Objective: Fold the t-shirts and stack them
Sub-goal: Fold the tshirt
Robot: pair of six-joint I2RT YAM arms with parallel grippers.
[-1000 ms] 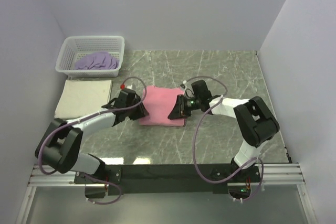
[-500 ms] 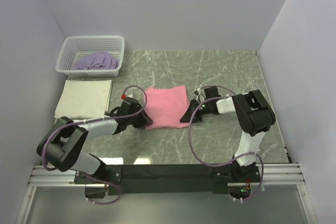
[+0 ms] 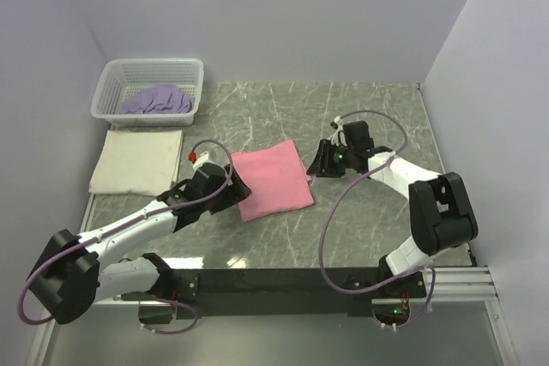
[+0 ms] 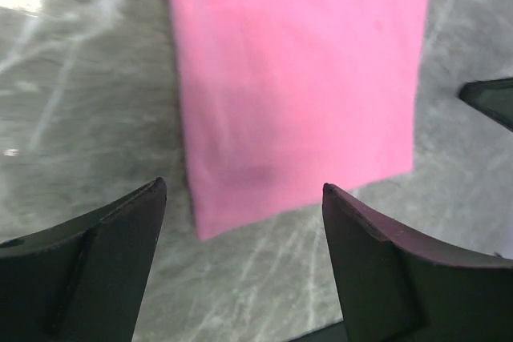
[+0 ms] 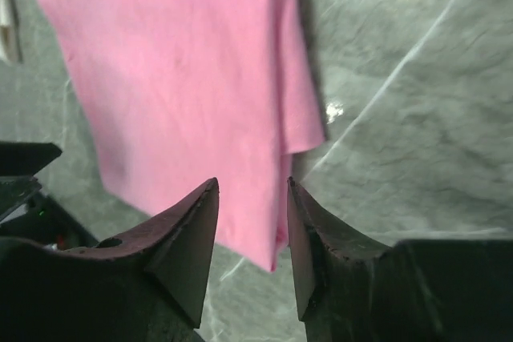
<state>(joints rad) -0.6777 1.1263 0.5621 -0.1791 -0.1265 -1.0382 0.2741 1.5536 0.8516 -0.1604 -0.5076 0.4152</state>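
The pink t-shirt [image 3: 273, 182] lies folded in a flat rectangle on the marble table, slightly skewed. My left gripper [image 3: 233, 189] sits at its left near corner, jaws wide open; in the left wrist view the gripper [image 4: 242, 190] frames the pink t-shirt's [image 4: 296, 78] corner. My right gripper [image 3: 318, 161] is at the shirt's right edge, open, its gripper [image 5: 252, 183] hovering over the pink t-shirt's [image 5: 184, 78] corner without gripping it. The cream t-shirt [image 3: 137, 160] lies folded at the left. The lavender t-shirt [image 3: 157, 99] is bunched in the basket.
The white lattice basket [image 3: 110, 83] stands in the back left corner by the wall. White walls close in the table on the left, back and right. Purple cables loop off both arms above the table.
Both grippers have opened and let go of the pink t-shirt, which now lies flat and slightly turned. The right gripper moved up to its right edge; the left arm drew back a little.
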